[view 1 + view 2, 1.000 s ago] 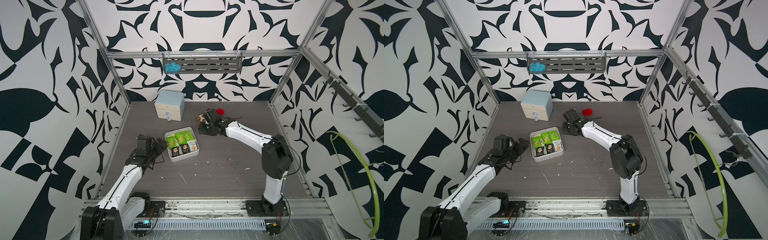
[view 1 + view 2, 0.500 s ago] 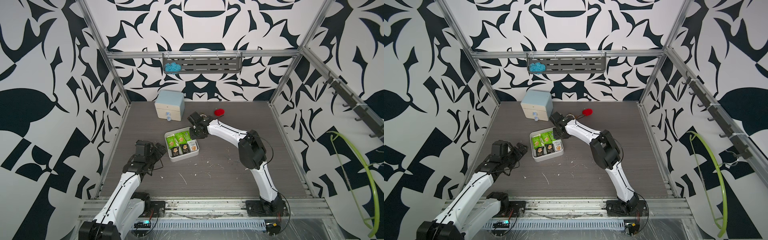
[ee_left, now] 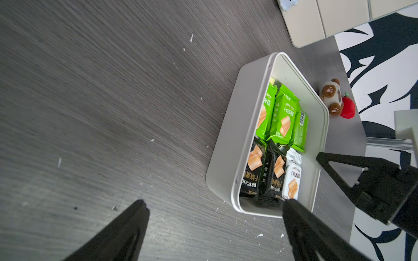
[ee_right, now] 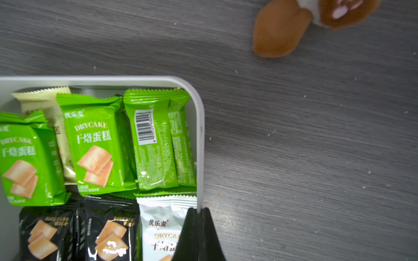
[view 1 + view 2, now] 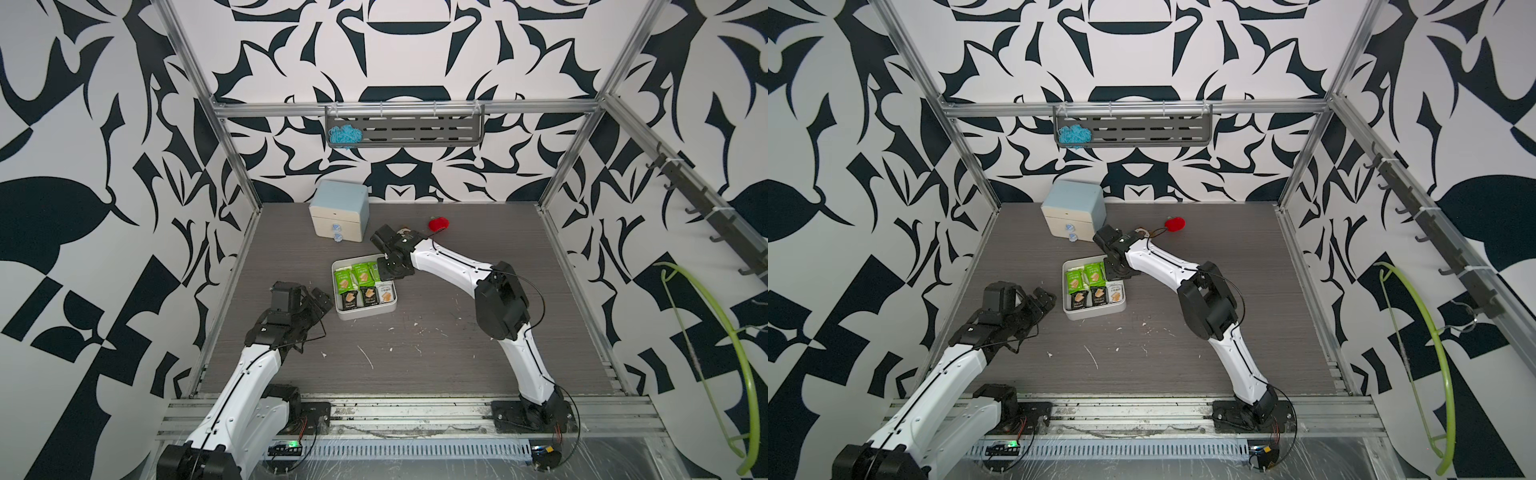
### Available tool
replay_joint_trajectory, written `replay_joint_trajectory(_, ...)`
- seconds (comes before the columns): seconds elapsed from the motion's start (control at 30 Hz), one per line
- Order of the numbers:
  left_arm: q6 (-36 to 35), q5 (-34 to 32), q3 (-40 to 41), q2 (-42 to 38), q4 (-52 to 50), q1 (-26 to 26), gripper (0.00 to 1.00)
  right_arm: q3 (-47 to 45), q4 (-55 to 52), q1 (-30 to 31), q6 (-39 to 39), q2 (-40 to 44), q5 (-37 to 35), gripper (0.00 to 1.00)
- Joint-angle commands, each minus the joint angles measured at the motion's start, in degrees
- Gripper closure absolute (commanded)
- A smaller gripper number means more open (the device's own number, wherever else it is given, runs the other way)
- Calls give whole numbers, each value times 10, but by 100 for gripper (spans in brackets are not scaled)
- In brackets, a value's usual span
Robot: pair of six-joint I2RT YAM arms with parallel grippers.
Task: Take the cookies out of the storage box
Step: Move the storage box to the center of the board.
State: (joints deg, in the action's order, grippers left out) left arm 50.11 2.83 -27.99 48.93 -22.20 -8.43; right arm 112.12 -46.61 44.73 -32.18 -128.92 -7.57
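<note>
While the left pincer (image 3: 213, 202) gapes empty, the right pincer (image 4: 199, 212) seemingly clamps the thin-walled plastic storage box (image 4: 200, 135).

Both top views look from high at the front of my cell, side by side, down and back across the grey wood-grain tabletop (image 5: 436, 365). My left wrist camera sits low and near, looking slantwise over the shallow white plastic storage box (image 3: 226, 144). My right wrist camera looks almost straight down, very close, on one corner of the storage box (image 4: 200, 135), which all four views share.
</note>
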Motion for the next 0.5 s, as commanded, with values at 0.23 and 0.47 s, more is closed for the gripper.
replay_joint_trajectory(0.23, -5, 28, -51, 45, 13, -2, 1, -103, -47, 3, 15, 135, -52, 100)
replay_joint_trajectory(0.47, 5, 30, -75, 101, 50, -40, 1, -284, -9, 3, 21, 263, -36, 100)
